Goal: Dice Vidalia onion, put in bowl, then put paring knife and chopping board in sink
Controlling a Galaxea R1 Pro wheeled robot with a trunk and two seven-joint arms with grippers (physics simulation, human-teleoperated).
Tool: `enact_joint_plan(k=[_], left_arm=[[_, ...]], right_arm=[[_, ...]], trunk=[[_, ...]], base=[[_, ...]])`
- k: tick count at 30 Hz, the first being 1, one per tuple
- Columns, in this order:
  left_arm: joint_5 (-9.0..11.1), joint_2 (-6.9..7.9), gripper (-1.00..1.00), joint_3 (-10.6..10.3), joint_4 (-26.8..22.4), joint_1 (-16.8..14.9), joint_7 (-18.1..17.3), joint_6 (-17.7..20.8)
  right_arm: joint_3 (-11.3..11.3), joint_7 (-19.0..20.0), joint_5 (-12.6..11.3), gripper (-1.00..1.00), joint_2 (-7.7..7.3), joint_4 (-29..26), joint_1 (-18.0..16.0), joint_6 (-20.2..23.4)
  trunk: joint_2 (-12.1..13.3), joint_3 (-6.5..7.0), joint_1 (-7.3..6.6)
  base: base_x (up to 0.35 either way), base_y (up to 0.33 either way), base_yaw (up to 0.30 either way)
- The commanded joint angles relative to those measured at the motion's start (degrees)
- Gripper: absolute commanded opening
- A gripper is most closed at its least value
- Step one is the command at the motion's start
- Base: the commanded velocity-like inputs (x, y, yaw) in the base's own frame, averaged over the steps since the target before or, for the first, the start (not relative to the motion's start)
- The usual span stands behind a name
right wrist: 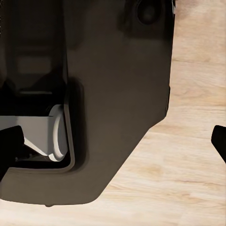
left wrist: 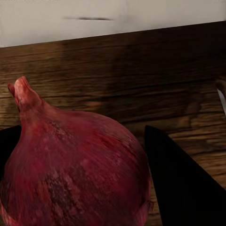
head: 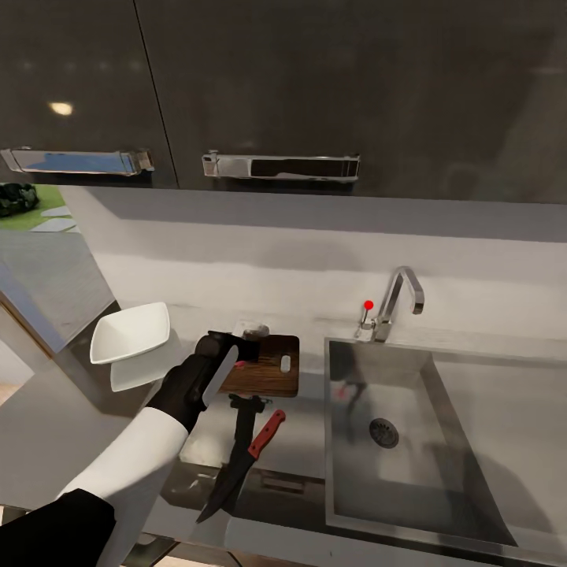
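My left gripper [head: 246, 343] is over the back left of the dark wooden chopping board [head: 272, 376]. It is shut on the Vidalia onion [left wrist: 75, 174], a dark red bulb that sits between the two black fingers [left wrist: 181, 183] just above the board [left wrist: 141, 84]. The paring knife [head: 264, 435] lies on the grey countertop [head: 71, 441] in front of the board, its dark blade pointing toward the front edge. To the left of the board stands the white bowl [head: 130, 332]. The grey sink [head: 441, 394] is to the right. My right gripper [right wrist: 113, 146] hangs open over the floor.
A chrome tap [head: 398, 299] with a red dot stands behind the sink. Dark wall cabinets [head: 315, 87] with metal handles hang overhead. The pale countertop shows through the handle hole in the board. The right wrist view has the robot's dark base [right wrist: 108, 94] over a wooden floor [right wrist: 188, 179].
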Motion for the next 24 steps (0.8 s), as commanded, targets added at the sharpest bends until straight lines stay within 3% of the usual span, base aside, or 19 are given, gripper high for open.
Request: enact_joint_plan(k=[1, 11, 24], left_arm=[[0.5, 0.02, -1.00, -0.1, -0.1, -0.1, 0.5, 0.2], [0.5, 0.02, -1.00, -0.1, -0.8, -0.1, 0.4, 0.2], [0.5, -0.01, -1.00, -0.2, -0.8, -0.1, 0.5, 0.1]], right_arm=[[-0.5, 0.2, 0.3, 1.00, -0.01, 0.0, 0.0, -0.2], [-0.5, 3.1, 0.3, 1.00, -0.32, 0.0, 0.0, -1.2], [-0.6, 2.7, 0.3, 1.00, -0.09, 0.0, 0.0, -1.0]], trunk=[[-0.1, -0.11, 0.03], [-0.1, -0.11, 0.03], [-0.1, -0.11, 0.03]], base=[[0.000, 0.000, 0.000], [0.000, 0.000, 0.000], [0.000, 0.000, 0.000]])
